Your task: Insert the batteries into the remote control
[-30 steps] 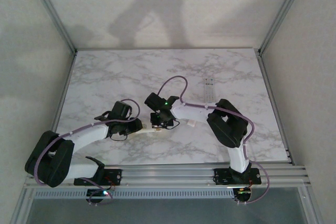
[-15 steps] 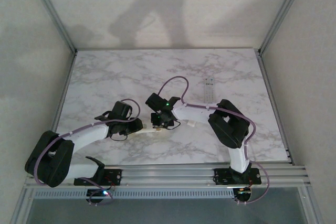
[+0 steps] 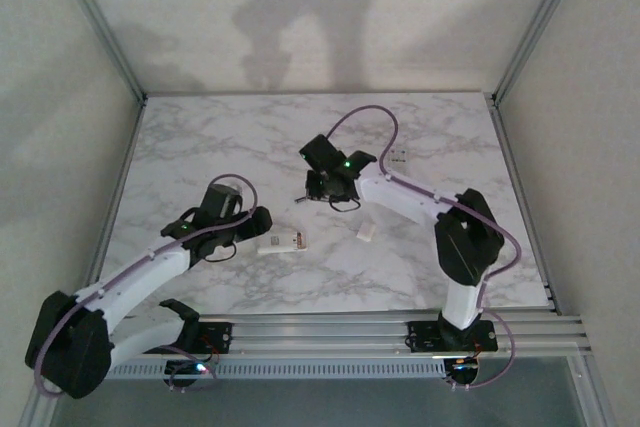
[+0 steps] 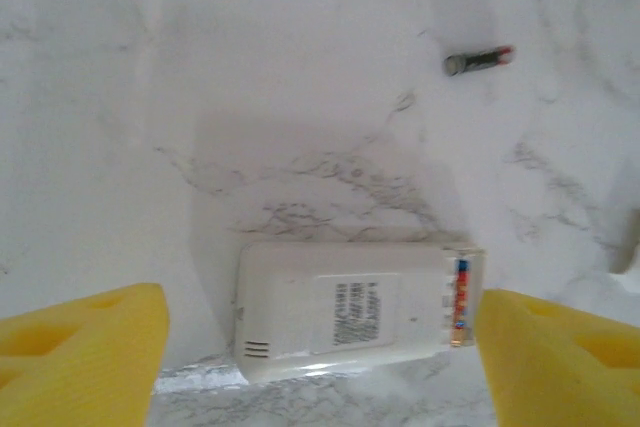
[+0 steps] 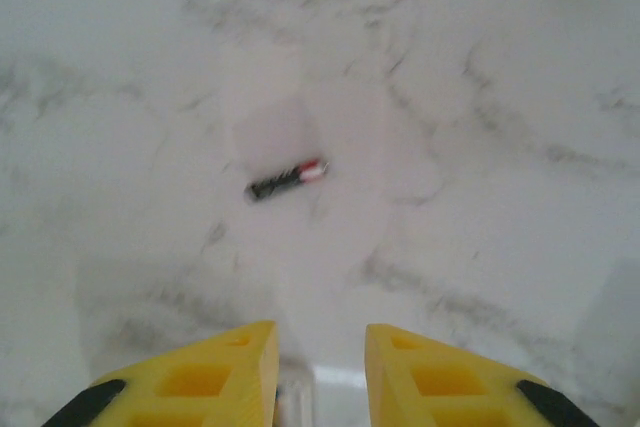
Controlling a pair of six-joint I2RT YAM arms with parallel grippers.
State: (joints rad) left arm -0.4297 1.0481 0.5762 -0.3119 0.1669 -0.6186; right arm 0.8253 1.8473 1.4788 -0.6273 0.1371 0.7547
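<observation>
Left hand (image 4: 320, 297) spread wide, hanging over white rectangular plastic remote (image 4: 340, 312). Remote lies back-up on marble table (image 3: 200, 147), battery bay open at its right end. One slim dark battery with red tip (image 5: 287, 179) loose on table, just far of remote. Right hand (image 5: 320, 332) over it, fingers narrowly parted, gripping nothing afaict.

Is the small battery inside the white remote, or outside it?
Outside. The battery lies flat on the marble table, apart from the remote.
</observation>
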